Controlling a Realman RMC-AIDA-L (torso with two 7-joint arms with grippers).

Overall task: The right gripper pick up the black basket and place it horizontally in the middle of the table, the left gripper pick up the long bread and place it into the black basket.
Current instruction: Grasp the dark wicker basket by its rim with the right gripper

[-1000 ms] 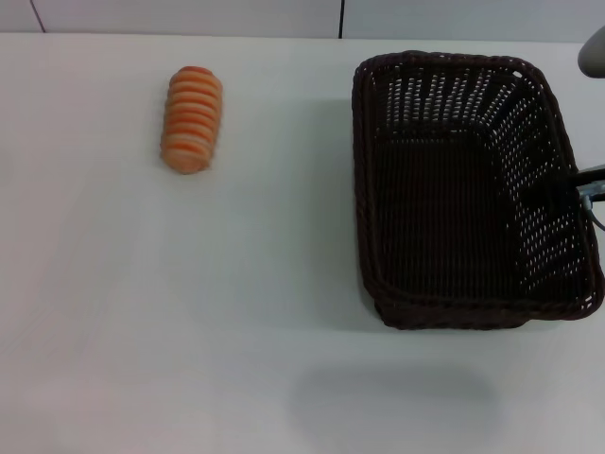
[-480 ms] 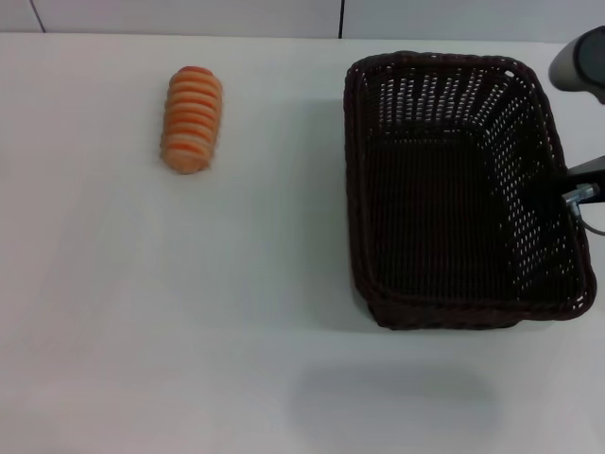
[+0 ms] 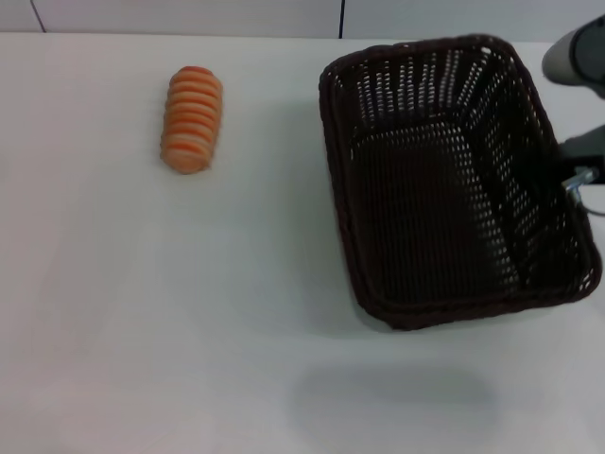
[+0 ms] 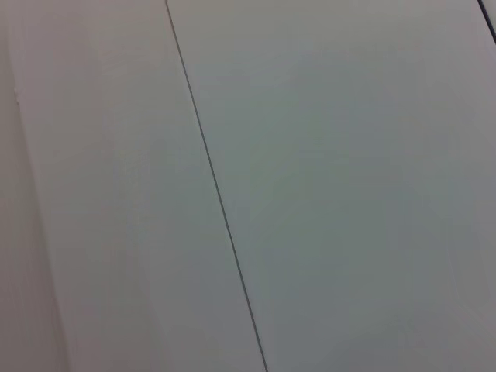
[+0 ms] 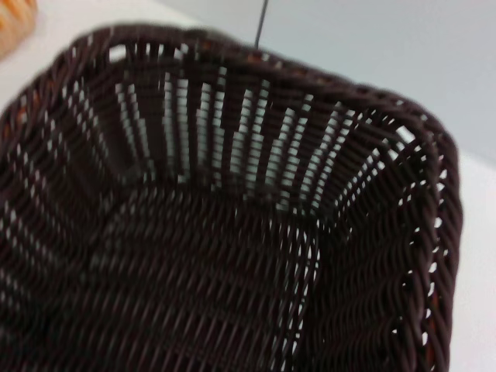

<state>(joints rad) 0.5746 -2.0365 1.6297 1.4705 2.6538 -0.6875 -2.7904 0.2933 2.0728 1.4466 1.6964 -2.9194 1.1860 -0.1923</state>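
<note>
Here, head view: white table w/ the long bread lying at far left, well apart from the black basket on the right side. Basket sits skewed, long axis running near-to-far. The right gripper meets the basket's right wall at the frame edge, thin black fingers clamped on the rim. Left wrist view: only pale panels w/ a thin dark seam; the left gripper isn't visible. Right wrist view: inside of the basket, open weave, a sliver of bread at one corner.
</note>
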